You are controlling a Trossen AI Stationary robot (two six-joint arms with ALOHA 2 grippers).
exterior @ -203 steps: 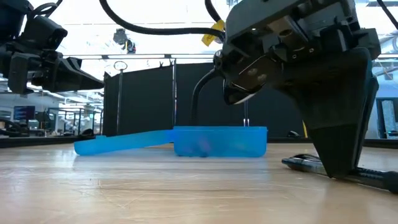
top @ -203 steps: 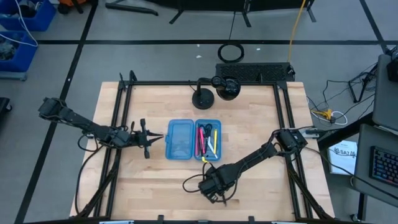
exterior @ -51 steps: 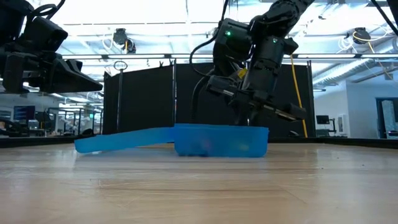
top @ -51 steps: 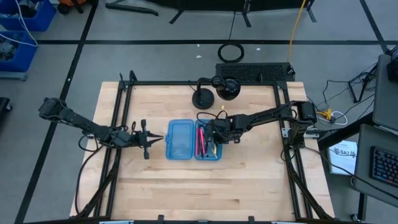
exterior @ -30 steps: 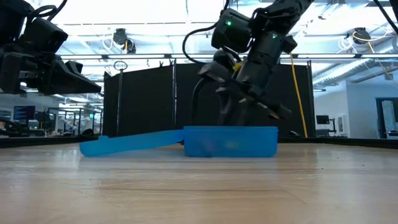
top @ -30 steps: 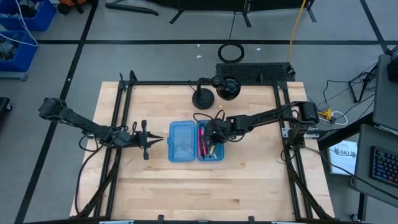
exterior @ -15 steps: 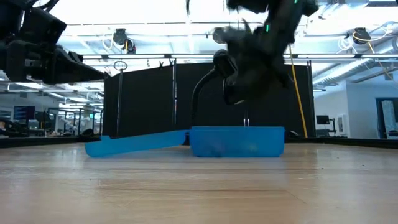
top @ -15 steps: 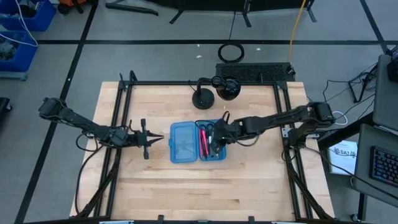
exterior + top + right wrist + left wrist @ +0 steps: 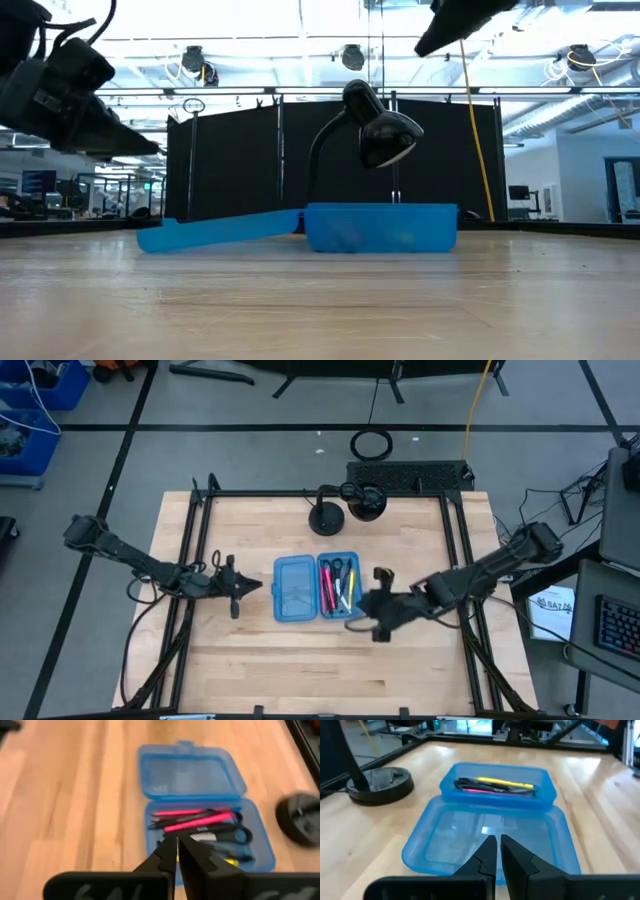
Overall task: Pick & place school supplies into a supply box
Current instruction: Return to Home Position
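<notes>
The supply box point(image 9: 316, 587) lies open in the middle of the table, with its empty lid half point(image 9: 295, 588) on the left and its tray half point(image 9: 338, 586) on the right. In the tray lie pink and red pens point(image 9: 192, 817), a yellow pencil point(image 9: 505, 782), dark pens and black-handled scissors point(image 9: 235, 835). My right gripper point(image 9: 355, 618) is shut and empty. It hangs above the table just beyond the tray's near right corner. My left gripper point(image 9: 258, 583) is shut too and waits left of the lid point(image 9: 490, 837), pointing at it.
A black desk lamp point(image 9: 340, 505) stands on the table behind the box, its head point(image 9: 385, 135) above the tray. Black frame rails point(image 9: 190, 590) run along the table's left and right sides. Bare wood lies near and right of the box.
My right gripper has risen out of the tray and drawn back toward the table's right and near edges. The dark pen it held slanting into the tray a second ago is no longer in it. The box has slid a little toward the right.
</notes>
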